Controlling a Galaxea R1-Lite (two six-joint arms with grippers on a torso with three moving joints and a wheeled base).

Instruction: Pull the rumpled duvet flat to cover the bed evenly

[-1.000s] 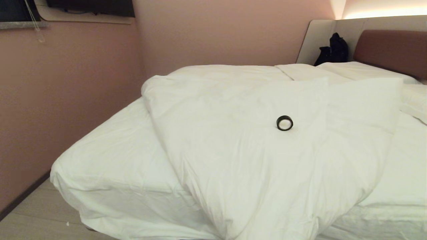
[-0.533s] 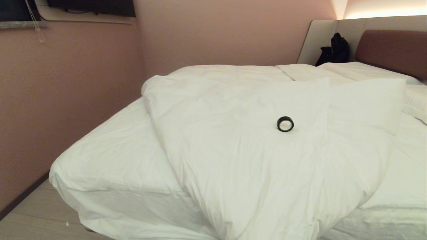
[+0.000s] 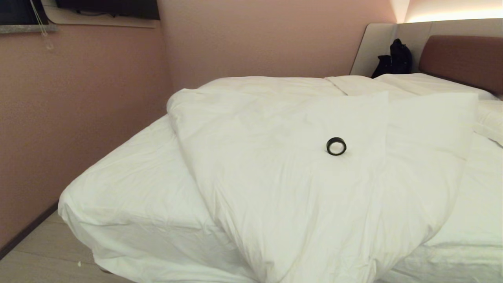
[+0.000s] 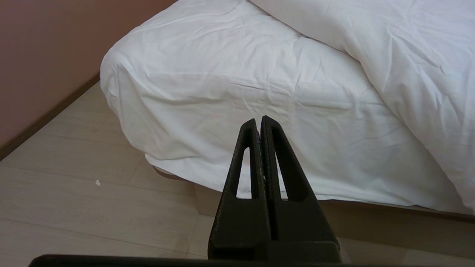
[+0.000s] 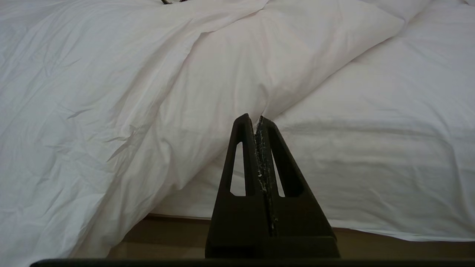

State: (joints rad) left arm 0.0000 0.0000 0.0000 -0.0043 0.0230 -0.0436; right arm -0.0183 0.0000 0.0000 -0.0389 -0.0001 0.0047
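Duvet (image 3: pixel 298 177) bunched mid-frame on bed (image 3: pixel 129 188), tape roll (image 3: pixel 336 146) atop — left gripper (image 4: pixel 258 120) & right gripper (image 5: pixel 253 118) both clenched, empty.

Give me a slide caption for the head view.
Rumpled duvet bunched diagonally across the bed, a black tape roll resting on it.

duvet (image 3: pixel 298 188): white cloth, matt, puffy, softly creased
sheet (image 4: pixel 207 85): thin white cloth, matt, fine wrinkles
headboard (image 3: pixel 463 59): reddish-brown padding, matt
floor (image 4: pixel 74 193): pale wood-look planks, smooth
left gripper (image 4: pixel 259 122): black plastic, matt, grainy
ring (image 3: pixel 336 146): black, slight sheen
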